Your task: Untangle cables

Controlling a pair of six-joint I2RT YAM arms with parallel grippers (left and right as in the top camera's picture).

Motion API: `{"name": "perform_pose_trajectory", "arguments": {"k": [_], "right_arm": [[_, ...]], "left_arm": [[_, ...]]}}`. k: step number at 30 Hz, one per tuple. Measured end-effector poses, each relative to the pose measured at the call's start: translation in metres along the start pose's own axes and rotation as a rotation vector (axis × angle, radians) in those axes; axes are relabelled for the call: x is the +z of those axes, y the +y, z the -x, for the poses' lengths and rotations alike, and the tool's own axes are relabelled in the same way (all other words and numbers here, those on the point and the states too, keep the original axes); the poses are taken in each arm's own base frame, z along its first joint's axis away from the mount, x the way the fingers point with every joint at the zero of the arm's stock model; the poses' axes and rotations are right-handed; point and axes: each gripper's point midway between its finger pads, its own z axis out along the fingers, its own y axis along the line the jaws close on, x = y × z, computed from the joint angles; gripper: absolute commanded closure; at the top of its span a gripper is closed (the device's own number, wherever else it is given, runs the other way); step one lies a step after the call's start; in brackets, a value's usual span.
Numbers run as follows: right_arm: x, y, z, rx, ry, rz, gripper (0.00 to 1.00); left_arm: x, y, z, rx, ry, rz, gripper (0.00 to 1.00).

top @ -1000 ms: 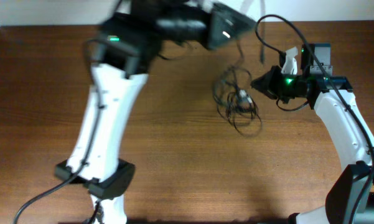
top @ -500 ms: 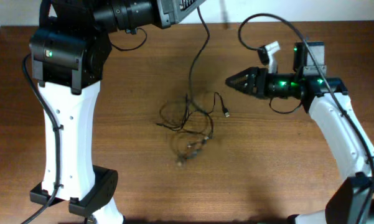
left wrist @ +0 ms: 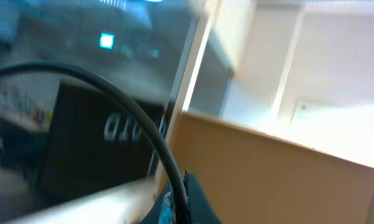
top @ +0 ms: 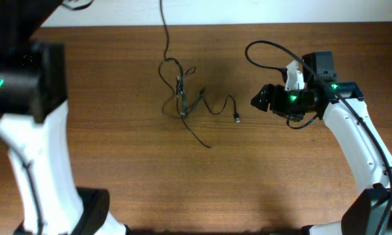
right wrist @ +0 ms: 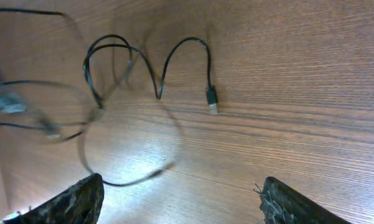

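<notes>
The cables (top: pixel 182 98) hang as a loose black tangle, partly lifted off the wooden table (top: pixel 117 156), left of centre. One strand (top: pixel 164 26) rises from the tangle and leaves the overhead view at the top edge. In the left wrist view a black cord (left wrist: pixel 146 130) runs into my left gripper (left wrist: pixel 182 208), which is shut on it; that gripper is raised and faces the room. My right gripper (top: pixel 258 100) stands open to the right of the tangle, holding nothing. Ahead of its fingertips (right wrist: pixel 81 199) a free end with a small plug (right wrist: pixel 211 99) lies beyond the open right gripper (right wrist: pixel 180 186).
The left arm's white column (top: pixel 32 163) fills the left side of the overhead view, blurred. The right arm (top: pixel 352 137) runs along the right edge with its own thick black cable (top: pixel 267 49) looping above. A pale wall strip (top: pixel 248 10) borders the table's far edge.
The left arm has swung left and up, dragging the tangle leftward across the table. The right gripper has opened and now sits apart from the cables.
</notes>
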Motion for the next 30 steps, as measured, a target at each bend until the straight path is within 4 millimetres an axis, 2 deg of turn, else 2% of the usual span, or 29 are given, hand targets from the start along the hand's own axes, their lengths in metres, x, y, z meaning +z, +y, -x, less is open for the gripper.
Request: {"name": "perform_pose_trajectory", "arguments": {"k": [3,4,6,8,11,13,14,16,17,18,19,20,22,23,25,26,27,29,30], "right_arm": [[0.0,-0.002,0.001,0.001,-0.003,-0.012,0.19],[0.0,-0.002,0.001,0.0,-0.004,-0.013,0.19],[0.0,-0.003,0.0,0.002,0.0,-0.015,0.19],[0.0,-0.003,-0.002,0.006,0.004,-0.019,0.19],[0.0,-0.001,-0.002,0.001,0.008,-0.007,0.2],[0.0,0.006,-0.004,-0.021,0.02,0.035,0.19],[0.0,0.008,-0.005,-0.026,0.025,0.046,0.19],[0.0,0.01,-0.007,-0.029,0.031,0.058,0.19],[0.001,0.012,-0.008,-0.037,0.036,0.062,0.2],[0.002,0.015,-0.01,-0.045,0.042,0.065,0.2],[0.003,0.018,-0.012,-0.054,0.047,0.068,0.19],[0.004,0.02,-0.013,-0.057,0.051,0.07,0.19],[0.005,0.022,-0.014,-0.066,0.055,0.073,0.19],[0.005,0.022,-0.015,-0.066,0.055,0.073,0.19],[0.005,0.022,-0.014,-0.066,0.055,0.073,0.19],[0.005,0.022,-0.014,-0.067,0.055,0.073,0.19],[0.005,0.022,-0.014,-0.067,0.055,0.073,0.2],[0.005,0.02,-0.016,-0.064,0.061,0.062,0.19],[0.005,0.019,-0.016,-0.064,0.061,0.058,0.2]], "left_arm": [[-0.021,-0.053,0.044,0.084,-0.132,-0.002,1.0],[-0.027,-0.064,0.054,0.115,-0.165,0.004,1.0],[-0.032,-0.065,0.056,0.126,-0.166,0.045,1.0],[-0.033,-0.044,0.038,0.095,-0.096,0.136,1.0],[-0.041,0.021,-0.025,-0.023,0.121,0.35,1.0],[-0.054,0.075,-0.084,-0.124,0.3,0.508,1.0],[-0.059,0.097,-0.108,-0.159,0.365,0.561,1.0],[-0.078,0.135,-0.166,-0.271,0.535,0.669,1.0],[-0.09,0.165,-0.214,-0.345,0.669,0.724,1.0],[-0.093,0.176,-0.232,-0.36,0.72,0.736,1.0],[-0.112,0.192,-0.282,-0.42,0.882,0.78,1.0],[-0.119,0.201,-0.306,-0.438,0.952,0.807,1.0],[-0.153,0.224,-0.369,-0.478,1.165,0.927,0.99],[-0.167,0.235,-0.391,-0.485,1.239,0.971,0.97],[-0.198,0.258,-0.43,-0.492,1.375,1.067,0.84],[-0.211,0.27,-0.446,-0.487,1.426,1.1,0.66],[-0.217,0.276,-0.455,-0.494,1.448,1.121,0.38],[-0.234,0.289,-0.473,-0.488,1.507,1.158,0.14],[-0.241,0.294,-0.48,-0.488,1.528,1.179,0.09]]}}
